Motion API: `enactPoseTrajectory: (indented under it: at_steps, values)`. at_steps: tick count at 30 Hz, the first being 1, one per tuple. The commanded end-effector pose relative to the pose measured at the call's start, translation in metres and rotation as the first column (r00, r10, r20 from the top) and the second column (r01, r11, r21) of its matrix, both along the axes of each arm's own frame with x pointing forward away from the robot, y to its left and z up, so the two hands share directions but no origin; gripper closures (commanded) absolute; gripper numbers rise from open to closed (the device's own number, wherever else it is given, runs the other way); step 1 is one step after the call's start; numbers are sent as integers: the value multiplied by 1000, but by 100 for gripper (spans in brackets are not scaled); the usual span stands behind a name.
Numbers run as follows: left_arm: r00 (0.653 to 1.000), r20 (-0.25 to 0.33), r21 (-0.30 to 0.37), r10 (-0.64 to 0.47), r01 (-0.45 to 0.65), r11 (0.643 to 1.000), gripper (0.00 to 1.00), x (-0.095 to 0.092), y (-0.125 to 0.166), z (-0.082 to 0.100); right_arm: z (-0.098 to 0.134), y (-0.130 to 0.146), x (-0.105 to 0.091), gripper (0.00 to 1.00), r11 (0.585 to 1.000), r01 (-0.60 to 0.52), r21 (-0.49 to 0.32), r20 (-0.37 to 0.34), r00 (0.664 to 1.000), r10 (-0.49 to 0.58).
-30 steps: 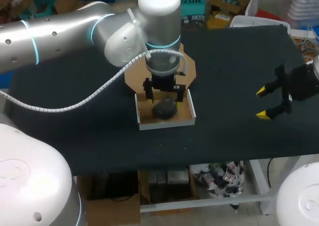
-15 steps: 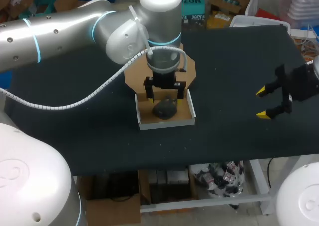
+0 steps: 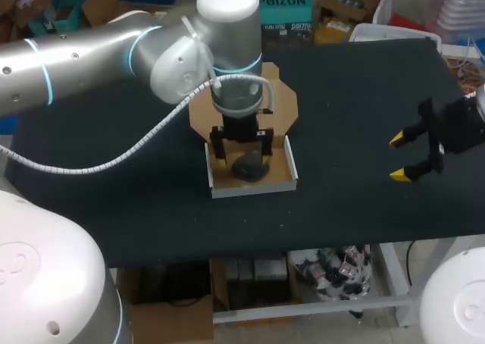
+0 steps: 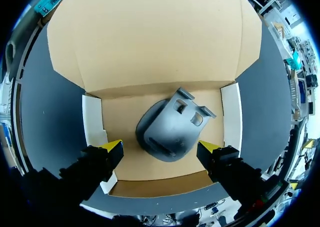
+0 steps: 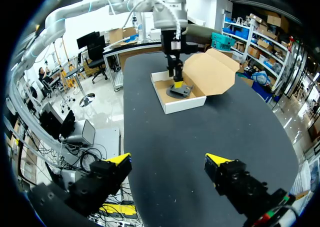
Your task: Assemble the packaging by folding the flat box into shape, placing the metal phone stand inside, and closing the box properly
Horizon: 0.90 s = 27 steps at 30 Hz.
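Seen from above, the left gripper (image 3: 242,153) hangs over the open box (image 3: 282,179), fingers spread, with the stand (image 3: 248,168) between them. The right gripper (image 3: 402,157) is spread too, well apart from the box, over the table (image 3: 341,94). From the left wrist, the stand (image 4: 170,129) lies on the box floor between the spread fingers, with the lid (image 4: 150,52) ahead. From the right wrist, the box (image 5: 180,106) sits well ahead of the spread fingers.

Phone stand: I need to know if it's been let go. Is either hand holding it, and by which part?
Nothing is held. The phone stand lies in the box; the left hand straddles it open, the right hand is open, far off.
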State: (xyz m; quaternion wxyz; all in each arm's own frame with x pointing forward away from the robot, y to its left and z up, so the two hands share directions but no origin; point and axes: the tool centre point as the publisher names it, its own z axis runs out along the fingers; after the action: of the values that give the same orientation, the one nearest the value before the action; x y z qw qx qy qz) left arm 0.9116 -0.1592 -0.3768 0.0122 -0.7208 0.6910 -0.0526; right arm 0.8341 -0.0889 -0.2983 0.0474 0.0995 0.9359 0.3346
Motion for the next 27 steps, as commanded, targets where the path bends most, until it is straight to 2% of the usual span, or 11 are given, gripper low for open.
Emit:
enactPoseTrajectory:
  at_steps: [1,16,27]
  values:
    - [1000,-8,9,8,-8,1000,0,-5,-7,-8,1,-1,0,0,1000,-2,3,-2,1000,2]
    - [997,-65,35,32,-30,999,0,-35,-19,-21,1,-1,0,0,1000,-2,3,-2,1000,2]
    - [997,-76,37,32,-29,999,0,-66,-29,-25,1,-1,0,0,1000,-2,3,-2,1000,2]
